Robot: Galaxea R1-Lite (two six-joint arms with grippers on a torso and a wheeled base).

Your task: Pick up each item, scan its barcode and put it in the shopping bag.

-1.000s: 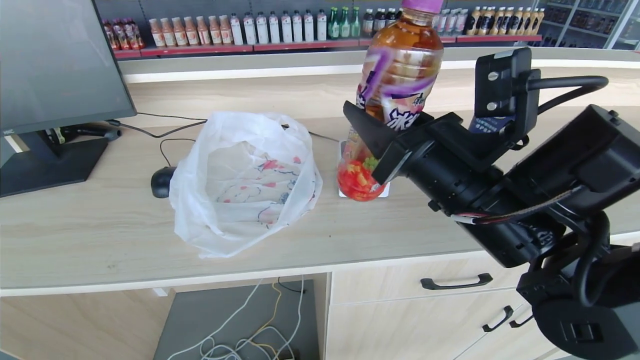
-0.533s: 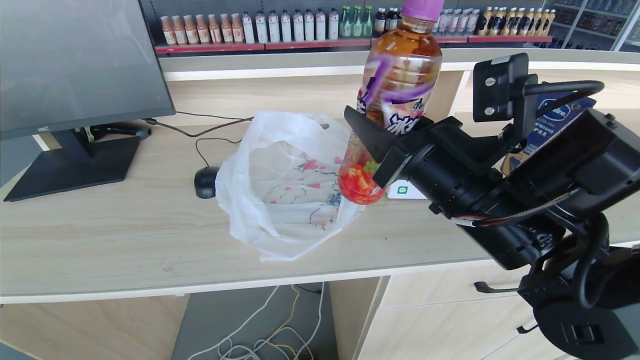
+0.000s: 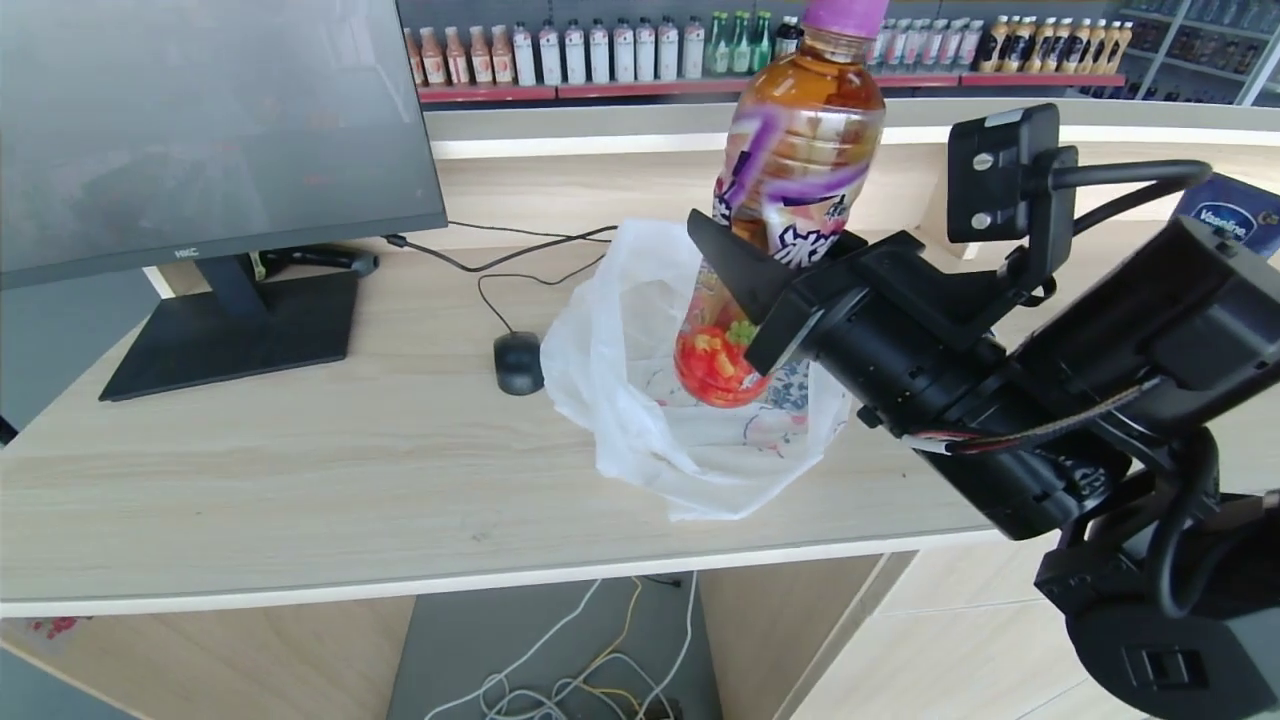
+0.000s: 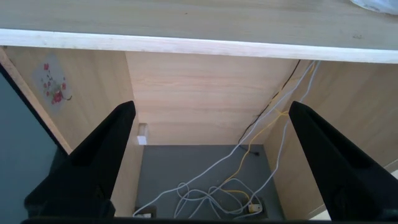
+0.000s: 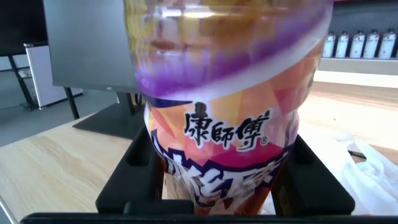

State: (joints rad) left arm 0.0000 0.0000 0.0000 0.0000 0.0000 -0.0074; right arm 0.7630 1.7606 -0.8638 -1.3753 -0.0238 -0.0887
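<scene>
A clear plastic bottle (image 3: 800, 150) of amber tea, purple-capped with a purple and pink label, hangs upright, clamped at its label by the right gripper (image 3: 790, 262). Behind its base a thin white plastic shopping bag (image 3: 620, 400), cartoon-printed, slumps open-mouthed on the pale wooden counter (image 3: 300, 480).

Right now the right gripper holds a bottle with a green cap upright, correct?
Not quite: the cap is purple, not green, as the head view shows. The right gripper does hold the bottle upright.
</scene>
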